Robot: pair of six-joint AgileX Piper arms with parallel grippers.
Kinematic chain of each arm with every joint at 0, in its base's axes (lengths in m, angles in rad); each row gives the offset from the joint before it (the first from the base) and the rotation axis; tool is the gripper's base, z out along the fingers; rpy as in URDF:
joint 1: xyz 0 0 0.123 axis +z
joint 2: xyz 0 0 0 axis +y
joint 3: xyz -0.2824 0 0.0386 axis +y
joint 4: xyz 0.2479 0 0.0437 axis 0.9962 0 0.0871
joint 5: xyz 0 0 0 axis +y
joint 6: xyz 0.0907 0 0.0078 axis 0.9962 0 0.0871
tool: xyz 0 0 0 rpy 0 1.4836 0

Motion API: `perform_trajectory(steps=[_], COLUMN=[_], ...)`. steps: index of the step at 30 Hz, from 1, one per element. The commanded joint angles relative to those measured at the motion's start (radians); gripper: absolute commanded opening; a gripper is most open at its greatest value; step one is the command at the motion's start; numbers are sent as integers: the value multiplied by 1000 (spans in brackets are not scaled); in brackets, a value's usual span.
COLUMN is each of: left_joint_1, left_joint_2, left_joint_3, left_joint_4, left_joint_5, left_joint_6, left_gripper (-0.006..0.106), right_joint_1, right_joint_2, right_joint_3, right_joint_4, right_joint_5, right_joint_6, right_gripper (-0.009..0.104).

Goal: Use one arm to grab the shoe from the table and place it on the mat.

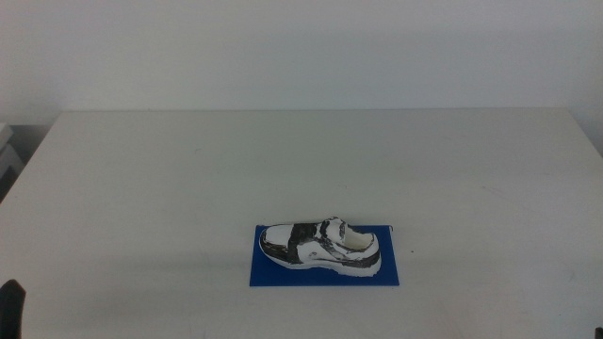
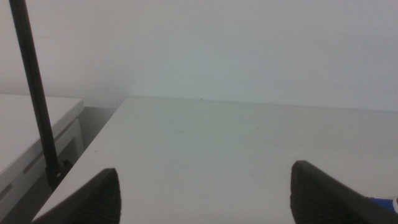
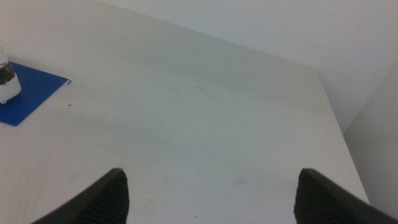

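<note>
white table (image 1: 188,179), shoe (image 1: 321,245) on mat (image 1: 273,273)

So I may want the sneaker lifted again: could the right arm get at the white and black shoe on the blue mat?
Probably yes: the right gripper is open, with bare white table towards the shoe and mat.

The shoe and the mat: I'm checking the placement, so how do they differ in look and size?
The shoe is white with black patches and stands up in relief; the mat is flat and plain deep blue. The shoe is shorter and narrower than the mat, which shows on all sides of it. The shoe lies on the mat; the mat lies on the table. Both run lengthwise the same way.
</note>
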Motion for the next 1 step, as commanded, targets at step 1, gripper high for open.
perform_trajectory(steps=[1], left_joint_1=[-5], left_joint_2=[-6], left_joint_3=[5], left_joint_4=[-4], left_joint_5=[-81], left_joint_6=[-3], left_gripper=[94], right_joint_1=[-6], right_joint_2=[-26], right_joint_3=[6], right_joint_4=[-8], right_joint_5=[-68], right_joint_6=[-13], right_gripper=[74])
